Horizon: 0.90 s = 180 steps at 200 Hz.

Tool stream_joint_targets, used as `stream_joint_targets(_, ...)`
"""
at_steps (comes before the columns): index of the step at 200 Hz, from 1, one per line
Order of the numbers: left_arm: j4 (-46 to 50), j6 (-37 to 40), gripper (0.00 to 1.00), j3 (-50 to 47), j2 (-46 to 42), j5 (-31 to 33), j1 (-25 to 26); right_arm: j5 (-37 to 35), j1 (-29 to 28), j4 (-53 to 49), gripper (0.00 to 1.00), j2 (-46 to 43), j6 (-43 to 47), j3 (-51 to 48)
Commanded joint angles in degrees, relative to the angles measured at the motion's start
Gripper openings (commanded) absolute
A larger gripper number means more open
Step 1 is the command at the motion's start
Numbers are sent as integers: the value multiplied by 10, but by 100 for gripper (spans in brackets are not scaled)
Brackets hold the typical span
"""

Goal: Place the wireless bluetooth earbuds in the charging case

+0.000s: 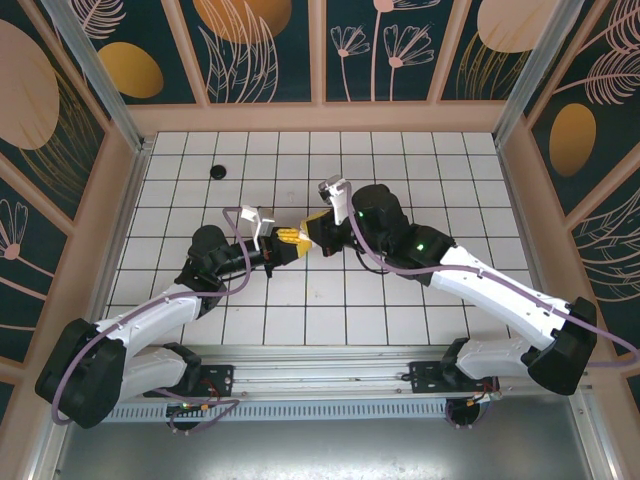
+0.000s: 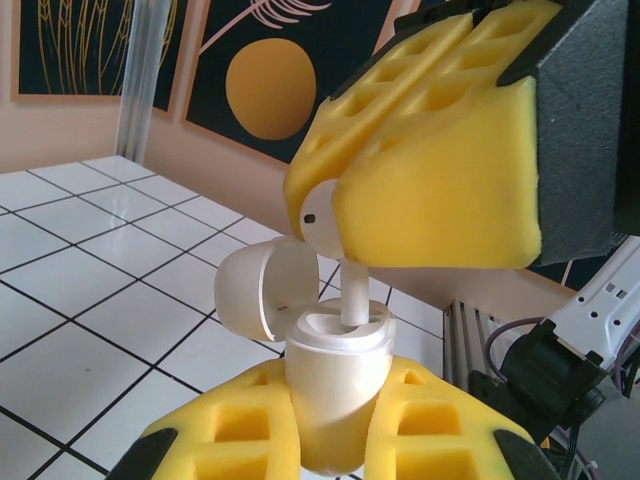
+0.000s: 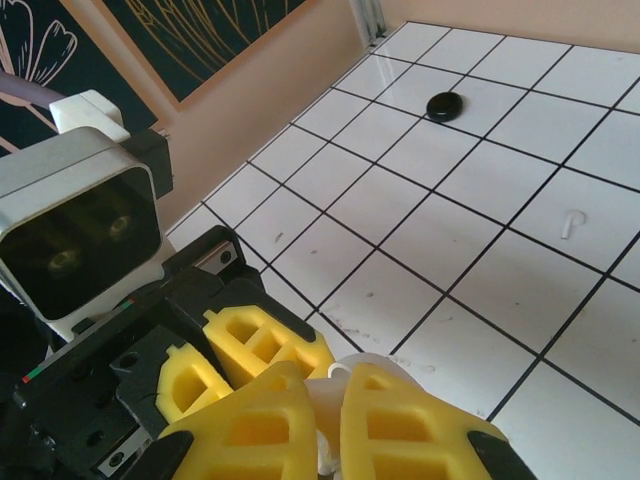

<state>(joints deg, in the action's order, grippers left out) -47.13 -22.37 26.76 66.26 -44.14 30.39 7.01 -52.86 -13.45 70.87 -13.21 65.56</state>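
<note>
The left hand (image 2: 335,425) is closed around the charging case (image 2: 335,375), holding it upright above the bench (image 2: 80,300) with its lid (image 2: 262,290) hinged open to one side. Directly over the case the right hand (image 3: 330,395) pinches a white earbud (image 2: 325,212), its stem reaching down into the case's open top. What looks like the second earbud (image 3: 571,223) lies on the tiles well beyond the case, a black puck (image 3: 445,105) farther still

Top camera looks steeply down from six o'clock over the whole table (image 1: 420,160); left wrist faces three o'clock, right wrist ten o'clock, both close on the charging case (image 2: 335,385) mid-table
</note>
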Motion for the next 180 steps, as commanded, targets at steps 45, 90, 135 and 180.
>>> stream_joint_targets(45, -48, -5, 0, 3, -7, 0, -1, 36, -3, -11, 8, 6, -31, -33)
stream_joint_targets(90, -48, -4, 0, 3, -9, 0, 0, 33, -3, -13, 22, 8, -42, -32)
stream_joint_targets(135, -54, -7, 0, -10, -17, 6, 0, 8, -7, -31, 40, 5, -47, 3)
stream_joint_targets(180, -18, 3, 0, -14, -27, 28, 0, -7, -9, -12, 42, -19, -61, -8)
